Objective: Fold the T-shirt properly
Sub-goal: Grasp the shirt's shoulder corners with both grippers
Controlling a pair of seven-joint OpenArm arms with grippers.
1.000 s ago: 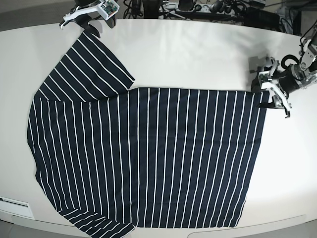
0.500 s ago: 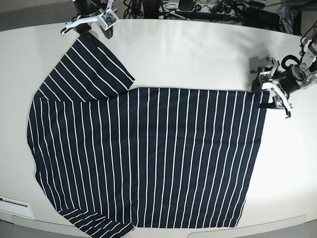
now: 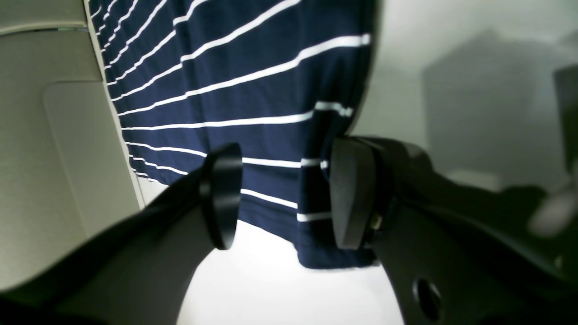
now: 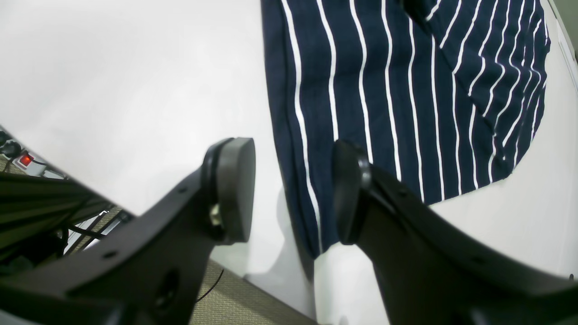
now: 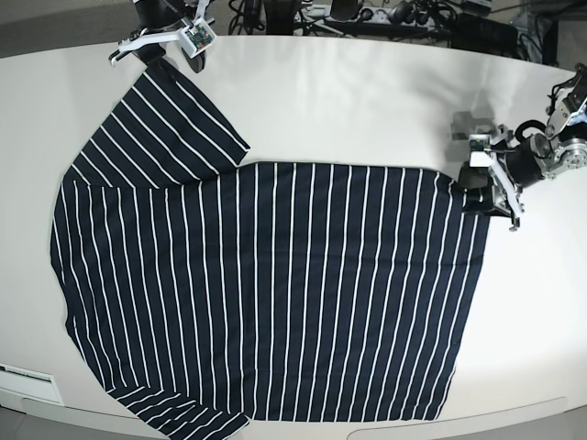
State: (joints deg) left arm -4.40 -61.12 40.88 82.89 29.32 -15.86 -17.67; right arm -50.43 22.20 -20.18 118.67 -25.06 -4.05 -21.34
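You are looking down at a pale table [image 5: 367,101] with the T-shirt [image 5: 275,293] spread flat across it, dark navy with thin white stripes. Its body fills the middle and left of the base view, one sleeve [image 5: 170,128] reaches up toward the far left corner, and the hem runs down the right side.

Your left gripper [image 5: 491,188] sits at the shirt's upper right corner, low against the table. From its wrist camera the two dark round pads [image 3: 352,198] stand apart with a clear gap between them, and the striped corner of the cloth lies in that gap. One pad seems to touch the fabric edge, though the close blur makes that hard to confirm. The cloth is not pinched.

Your right gripper [image 5: 160,41] hovers at the tip of the sleeve, near the table's far edge. Its wrist camera shows the jaws parted, the sleeve's end lying on the table between the pads [image 4: 232,189], with nothing clamped.
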